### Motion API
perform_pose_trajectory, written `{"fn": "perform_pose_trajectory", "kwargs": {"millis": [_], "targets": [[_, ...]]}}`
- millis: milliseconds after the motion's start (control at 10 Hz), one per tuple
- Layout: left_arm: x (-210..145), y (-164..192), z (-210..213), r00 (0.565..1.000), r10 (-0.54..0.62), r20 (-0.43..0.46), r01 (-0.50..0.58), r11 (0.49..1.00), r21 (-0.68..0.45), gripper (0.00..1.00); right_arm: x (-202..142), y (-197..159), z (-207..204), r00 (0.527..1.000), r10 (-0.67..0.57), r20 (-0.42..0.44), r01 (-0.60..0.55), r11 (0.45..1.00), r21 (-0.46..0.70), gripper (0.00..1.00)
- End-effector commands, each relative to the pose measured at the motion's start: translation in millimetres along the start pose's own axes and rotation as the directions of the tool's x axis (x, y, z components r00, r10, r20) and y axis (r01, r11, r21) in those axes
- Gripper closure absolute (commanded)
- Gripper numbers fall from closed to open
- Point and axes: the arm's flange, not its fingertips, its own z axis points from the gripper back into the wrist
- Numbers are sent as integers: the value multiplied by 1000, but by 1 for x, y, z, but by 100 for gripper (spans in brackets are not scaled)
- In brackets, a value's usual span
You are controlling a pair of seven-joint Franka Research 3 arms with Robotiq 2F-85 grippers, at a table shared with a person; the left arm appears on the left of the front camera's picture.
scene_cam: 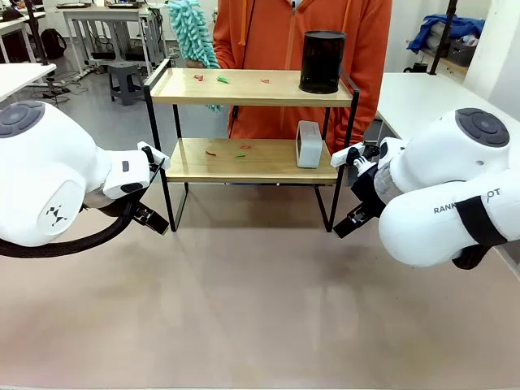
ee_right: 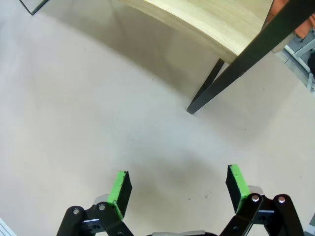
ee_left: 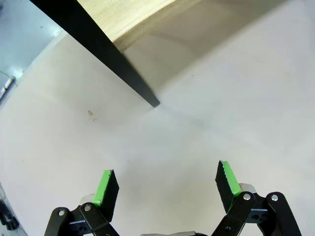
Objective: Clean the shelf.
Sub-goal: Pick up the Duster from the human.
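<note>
Beyond the black left gripper [ee_left: 166,169] with bright green pads [ee_left: 103,189]: the two-tier shelf [scene_cam: 252,89], pale wooden boards in a black metal frame, speckled with red and green scraps [scene_cam: 221,79]. It carries a black cylinder [scene_cam: 322,62] and a grey box [scene_cam: 309,144]; farther, a teal fluffy duster [scene_cam: 192,31].

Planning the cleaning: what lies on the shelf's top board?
A black cylindrical container and small red and green scraps. The container's inside and the board beneath it are covered.
</note>
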Motion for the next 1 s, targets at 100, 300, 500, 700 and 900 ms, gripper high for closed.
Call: {"fn": "perform_pose_trajectory", "kwargs": {"millis": [100, 300, 500, 700, 900], "targets": [[0, 0, 0, 1000, -1, 0, 1, 1000, 0, 0, 0, 0, 0, 1000, -1, 0, 1, 1000, 0, 0], [-4, -4, 23, 997, -79, 25, 81, 987, -136, 0, 0, 0, 0, 1000, 0, 0, 0, 1000, 0, 0], [-42, 25, 87, 999, -37, -14, 30, 938, -344, 0, -29, -29, 82, 944, -318, -85, 326, 940, 101, 0], [-102, 80, 138, 979, 183, 87, -124, 881, -457, 0, -94, -89, 179, 740, -672, 9, 643, 712, 283, 0], [-162, 142, 146, 828, 539, 156, -335, 697, -634, 0, -187, -139, 231, 502, -863, 53, 667, 426, 612, 0]]}}
